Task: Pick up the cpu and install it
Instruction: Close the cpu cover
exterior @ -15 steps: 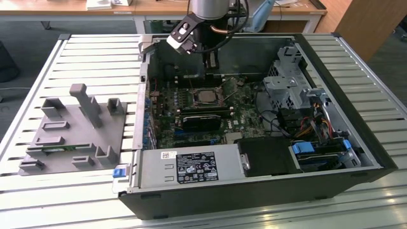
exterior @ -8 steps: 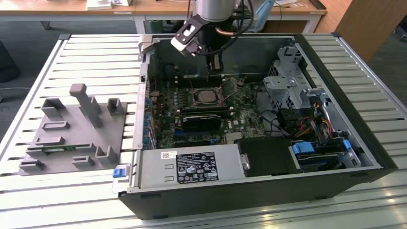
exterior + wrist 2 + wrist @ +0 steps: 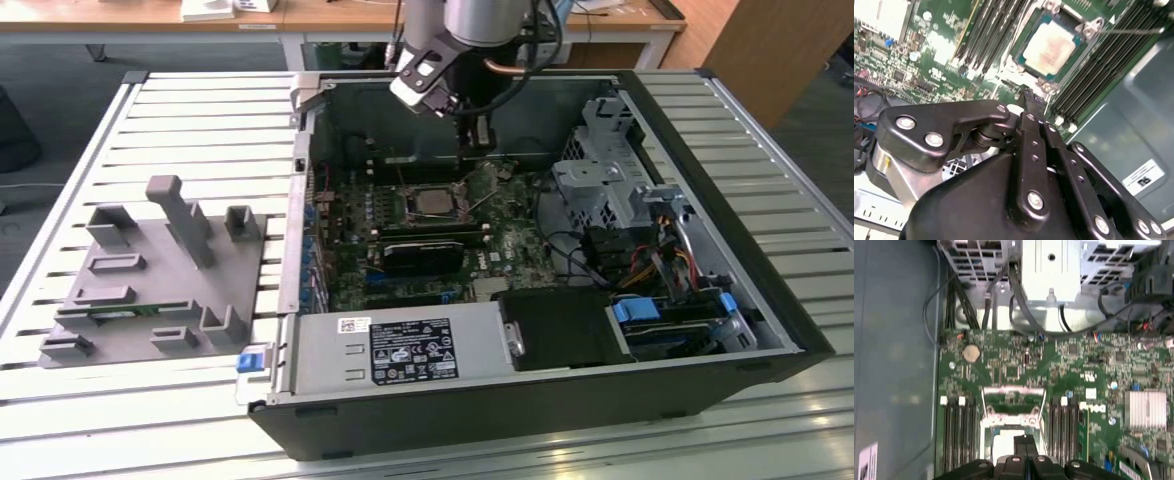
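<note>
Cpu (image 3: 434,203): silver top up, seated flat in the socket (image 3: 400,205) on the board (image 3: 507,235), inside the open case (image 3: 534,410).
Pincer (image 3: 473,160): fingers pressed together, gripping nothing; tips inside the case, over the board, near the socket but apart from the cpu.
Bearing: in the exterior view the cpu lies at 7 o'clock of the pincer tips.
Slots (image 3: 959,430): dark rows flank the socket in both wrist views.
Holder (image 3: 160,270): grey rack on the surface (image 3: 174,110), at 9 o'clock of the case, well apart from the pincer.
</note>
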Robot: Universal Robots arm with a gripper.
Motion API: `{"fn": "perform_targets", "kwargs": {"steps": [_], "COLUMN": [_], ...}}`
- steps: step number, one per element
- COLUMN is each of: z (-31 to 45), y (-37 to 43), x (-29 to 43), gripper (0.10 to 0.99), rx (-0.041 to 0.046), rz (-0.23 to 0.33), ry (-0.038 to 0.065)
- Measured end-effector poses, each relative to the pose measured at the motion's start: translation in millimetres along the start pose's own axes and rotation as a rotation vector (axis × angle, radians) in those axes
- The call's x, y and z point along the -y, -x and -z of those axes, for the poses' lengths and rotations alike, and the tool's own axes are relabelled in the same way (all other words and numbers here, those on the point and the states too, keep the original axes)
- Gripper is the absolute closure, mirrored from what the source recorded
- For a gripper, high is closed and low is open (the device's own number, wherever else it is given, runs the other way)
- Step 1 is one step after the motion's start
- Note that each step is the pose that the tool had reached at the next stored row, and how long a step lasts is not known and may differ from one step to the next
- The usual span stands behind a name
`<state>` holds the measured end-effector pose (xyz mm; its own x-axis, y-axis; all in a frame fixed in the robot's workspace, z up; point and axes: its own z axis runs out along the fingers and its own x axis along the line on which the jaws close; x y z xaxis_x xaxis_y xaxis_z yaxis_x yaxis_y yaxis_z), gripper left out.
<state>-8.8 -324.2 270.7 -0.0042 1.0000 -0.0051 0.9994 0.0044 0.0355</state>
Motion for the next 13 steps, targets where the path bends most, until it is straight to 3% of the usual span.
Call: {"fn": "perform_targets", "kwargs": {"steps": [13], "z": [-8.5], "y": [-2.6], "x": [-17.5], "gripper": [0.98], "rx": [-0.0001], "rz": [0.002], "ry": [-0.002]}}
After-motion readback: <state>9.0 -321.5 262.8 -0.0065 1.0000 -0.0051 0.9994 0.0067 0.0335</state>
